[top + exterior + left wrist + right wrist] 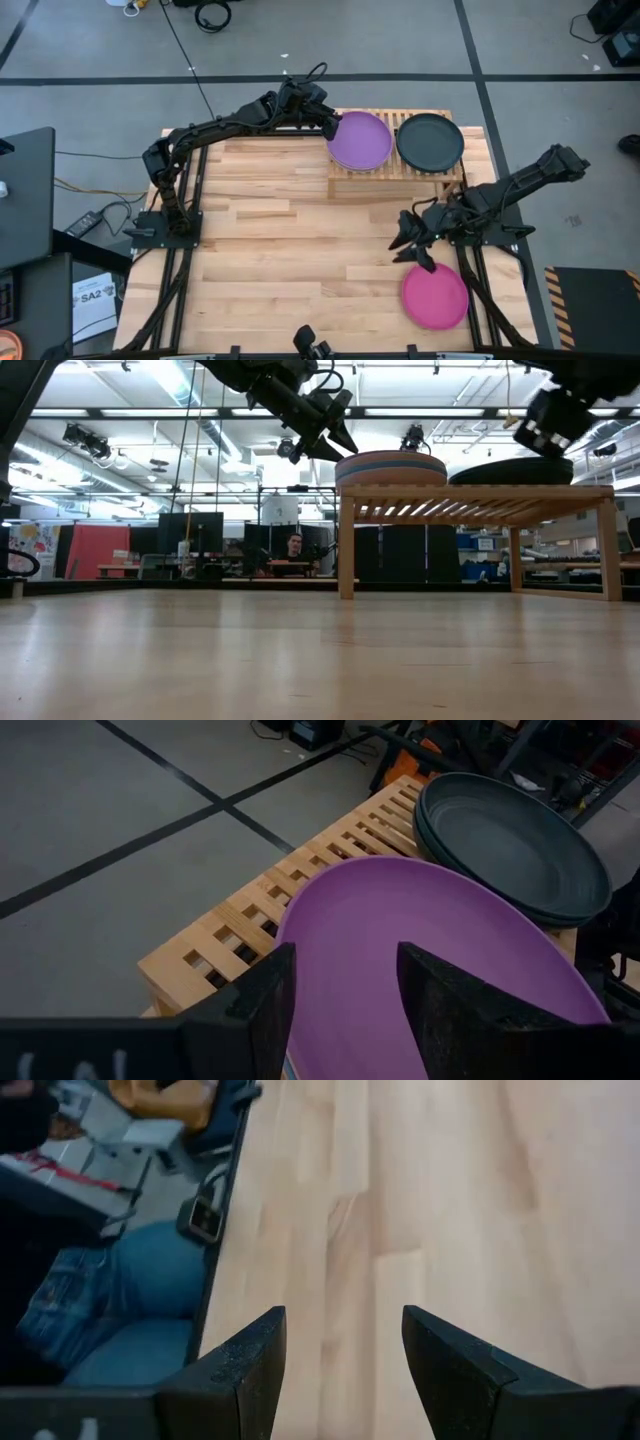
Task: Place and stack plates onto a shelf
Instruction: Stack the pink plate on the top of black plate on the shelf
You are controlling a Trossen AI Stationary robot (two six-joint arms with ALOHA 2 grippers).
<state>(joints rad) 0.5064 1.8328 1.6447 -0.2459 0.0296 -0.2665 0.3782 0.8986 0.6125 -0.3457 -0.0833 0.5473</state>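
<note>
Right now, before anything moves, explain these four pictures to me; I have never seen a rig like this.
Two dark robot arms work at a wooden table. One picture looks straight down, one looks level across the tabletop, and two come from cameras on the arms' wrists. On the low slatted shelf sit a stack topped by a purple plate and a dark plate. A pink plate lies on the table near the right arm. The left tool is open at the purple plate's edge; the right tool is open over bare wood. Neither holds anything.
</note>
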